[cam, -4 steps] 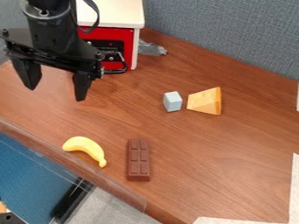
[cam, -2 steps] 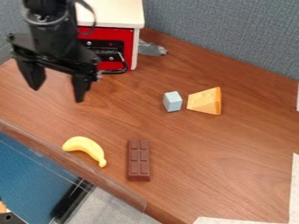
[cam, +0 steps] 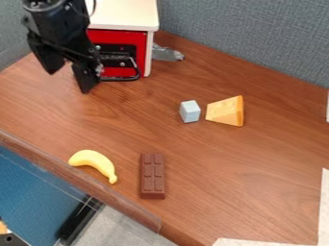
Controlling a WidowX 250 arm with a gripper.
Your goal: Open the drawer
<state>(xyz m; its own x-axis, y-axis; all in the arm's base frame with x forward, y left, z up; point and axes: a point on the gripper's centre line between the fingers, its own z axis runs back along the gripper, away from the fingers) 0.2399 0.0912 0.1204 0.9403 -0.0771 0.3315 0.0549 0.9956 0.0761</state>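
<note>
End effector [cam: 68, 81] spread beside drawer [cam: 135, 37]; banana [cam: 94, 159] near table edge [cam: 72, 178].

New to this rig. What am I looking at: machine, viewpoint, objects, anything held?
That's a black robot arm, entering at the upper left. Its two-finger end effector is open, with nothing held between the fingers. The viewpoint is a fixed camera looking down at a slant, so the arm's base is out of view.

Below is a brown wood-look table. Near its back stands a white-topped box with a red front and a black handle; the drawer to open is probably there. Further out are a pale block and a cheese wedge. Nearer the camera lie a yellow banana and a brown chocolate bar.
</note>
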